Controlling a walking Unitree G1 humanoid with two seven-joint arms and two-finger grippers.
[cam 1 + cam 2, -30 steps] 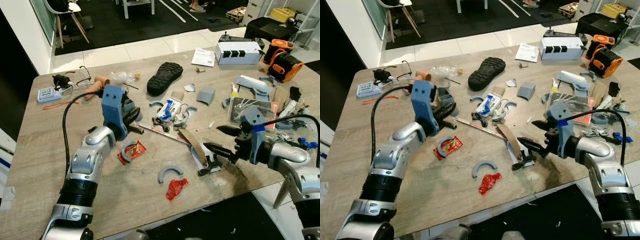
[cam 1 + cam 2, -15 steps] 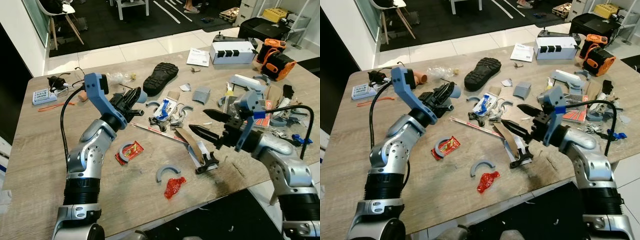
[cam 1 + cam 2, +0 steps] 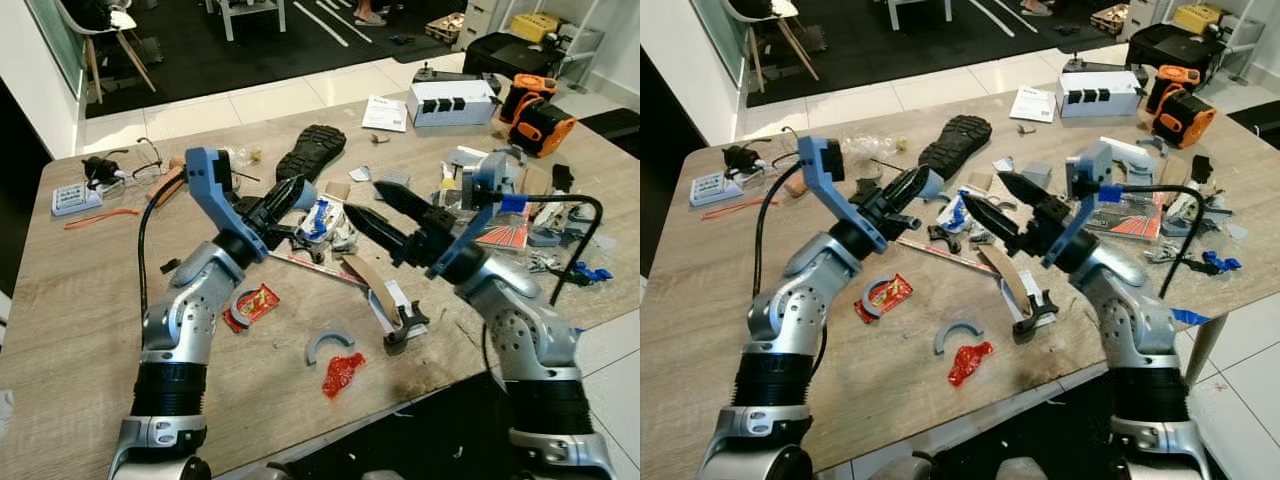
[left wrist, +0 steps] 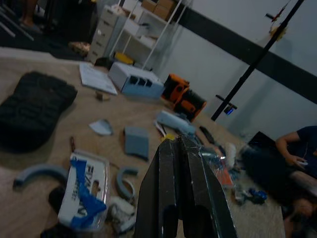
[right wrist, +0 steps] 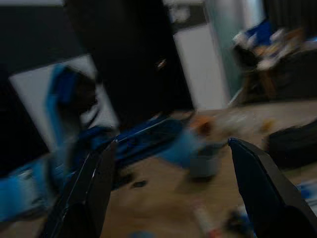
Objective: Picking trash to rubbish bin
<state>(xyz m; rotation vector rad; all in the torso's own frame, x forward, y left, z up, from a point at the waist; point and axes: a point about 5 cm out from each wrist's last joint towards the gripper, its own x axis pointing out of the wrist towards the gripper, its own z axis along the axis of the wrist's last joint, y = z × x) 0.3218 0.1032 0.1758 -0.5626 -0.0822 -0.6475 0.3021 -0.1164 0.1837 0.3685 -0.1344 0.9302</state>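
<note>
Both arms have come up off the table since a second ago, and your camera has tipped too, so the whole scene sits a bit differently. Your right gripper [image 3: 362, 201] was low beside the black clip [image 3: 404, 329] near the front edge; now it hangs in the air over the middle of the mess, its two black fingers spread wide with nothing between them. Your left gripper [image 3: 296, 190] is also lifted, pointing at the blue and white wrapper [image 3: 322, 218]. Its fingers are pressed together and hold a blue-grey piece at their tips.

The trash lies on the wooden table [image 3: 60, 300]. You can see a red wrapper [image 3: 254, 303] just beside your left arm, a crumpled red bit [image 3: 342, 373] close to the front edge, and a grey curved piece [image 3: 329, 346] next to it. The black shoe sole [image 3: 312, 151] lies further back.

You have bare wood to move over on your left side. The right side is crowded up to the edge with tools and an orange box [image 3: 537, 112].

The right wrist view is very blurred, so little can be made out past the fingers [image 5: 86, 198]. At the edge of the left wrist view a person's arm [image 4: 292, 153] shows.
</note>
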